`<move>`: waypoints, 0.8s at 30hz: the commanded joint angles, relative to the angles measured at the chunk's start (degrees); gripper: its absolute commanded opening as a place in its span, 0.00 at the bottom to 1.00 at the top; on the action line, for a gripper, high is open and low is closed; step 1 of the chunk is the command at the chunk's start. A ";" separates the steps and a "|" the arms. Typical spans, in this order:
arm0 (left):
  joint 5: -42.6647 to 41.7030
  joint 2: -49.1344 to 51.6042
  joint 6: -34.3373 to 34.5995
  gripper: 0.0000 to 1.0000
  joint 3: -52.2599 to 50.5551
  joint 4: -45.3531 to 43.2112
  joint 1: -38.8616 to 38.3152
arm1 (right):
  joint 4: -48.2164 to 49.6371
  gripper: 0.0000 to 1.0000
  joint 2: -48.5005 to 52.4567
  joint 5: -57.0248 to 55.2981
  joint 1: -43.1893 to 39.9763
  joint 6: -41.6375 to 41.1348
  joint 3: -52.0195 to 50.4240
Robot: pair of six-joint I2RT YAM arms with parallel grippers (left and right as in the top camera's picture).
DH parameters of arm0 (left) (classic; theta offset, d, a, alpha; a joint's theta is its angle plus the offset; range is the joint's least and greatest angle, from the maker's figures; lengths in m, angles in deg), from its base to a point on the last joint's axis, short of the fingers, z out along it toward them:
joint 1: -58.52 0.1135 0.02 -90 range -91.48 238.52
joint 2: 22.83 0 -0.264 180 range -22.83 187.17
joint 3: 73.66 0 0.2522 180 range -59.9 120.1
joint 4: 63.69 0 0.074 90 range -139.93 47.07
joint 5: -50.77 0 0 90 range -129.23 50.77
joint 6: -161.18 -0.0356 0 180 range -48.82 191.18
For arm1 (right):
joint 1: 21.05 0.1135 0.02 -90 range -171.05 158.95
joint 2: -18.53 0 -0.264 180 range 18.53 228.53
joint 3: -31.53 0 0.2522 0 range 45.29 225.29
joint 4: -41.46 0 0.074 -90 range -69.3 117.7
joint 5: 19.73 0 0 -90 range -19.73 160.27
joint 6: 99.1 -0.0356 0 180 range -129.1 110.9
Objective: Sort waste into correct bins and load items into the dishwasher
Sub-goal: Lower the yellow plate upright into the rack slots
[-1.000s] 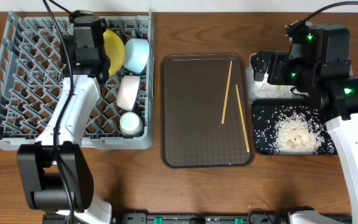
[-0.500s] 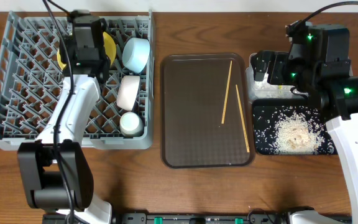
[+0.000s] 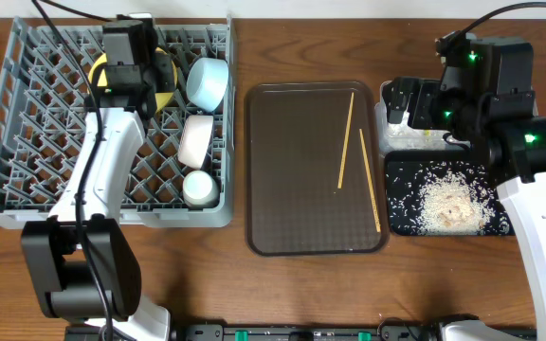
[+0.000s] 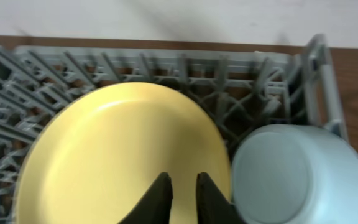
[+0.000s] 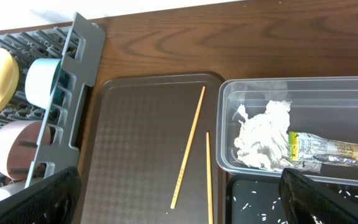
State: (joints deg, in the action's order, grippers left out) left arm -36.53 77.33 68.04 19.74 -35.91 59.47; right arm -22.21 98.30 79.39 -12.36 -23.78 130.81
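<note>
Left pincer (image 4: 180, 186) is nearly shut on nothing, right at the round yellow plate (image 4: 123, 149) standing in the grey plastic rack (image 4: 260, 81), upper left of the overhead, so I'd back off straight without knocking it over.

Under me lies a dark brown wooden counter (image 3: 254, 284), evenly lit; past its far edge I see only a plain pale surface (image 4: 166, 15).
</note>
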 commanded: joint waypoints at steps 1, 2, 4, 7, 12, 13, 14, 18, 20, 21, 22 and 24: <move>-2.10 2.05 0.46 0.09 1.14 -0.17 -0.35 | -0.09 0.99 0.07 -0.31 -0.37 -0.52 0.07; -2.08 2.78 0.48 0.08 1.14 -0.48 -0.33 | -0.09 0.99 0.07 -0.31 -0.37 -0.52 0.07; -2.05 4.26 0.70 0.08 1.14 -1.27 -0.35 | -0.09 0.99 0.07 -0.31 -0.37 -0.52 0.07; -2.10 5.66 1.33 0.08 1.14 -2.03 -0.39 | -0.09 0.99 0.07 -0.31 -0.37 -0.52 0.07; -2.10 7.58 1.55 0.08 1.11 -2.10 -0.39 | -0.09 0.99 0.07 -0.31 -0.37 -0.52 0.07; -2.10 8.02 1.55 0.08 1.11 -2.12 -0.39 | -0.09 0.99 0.07 -0.31 -0.37 -0.52 0.07; -2.10 8.24 1.55 0.08 1.11 -2.12 -0.39 | -0.09 0.99 0.07 -0.31 -0.37 -0.52 0.07; -2.10 9.31 1.55 0.08 1.11 -2.14 -0.39 | -0.09 0.99 0.07 -0.31 -0.37 -0.52 0.07; -2.10 10.14 1.55 0.08 1.11 -2.12 -0.39 | -0.09 0.99 0.07 -0.31 -0.37 -0.52 0.07; -2.10 10.78 1.55 0.08 1.11 -2.10 -0.39 | -0.09 0.99 0.07 -0.31 -0.37 -0.52 0.07; -2.10 11.26 1.55 0.08 1.11 -2.08 -0.39 | -0.09 0.99 0.07 -0.31 -0.37 -0.52 0.07; -2.10 12.31 1.55 0.08 1.11 -2.10 -0.39 | -0.09 0.99 0.07 -0.31 -0.37 -0.52 0.07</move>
State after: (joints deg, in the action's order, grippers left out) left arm -38.02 87.08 68.90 19.74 -38.05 59.06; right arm -22.23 98.30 79.41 -12.36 -23.78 130.81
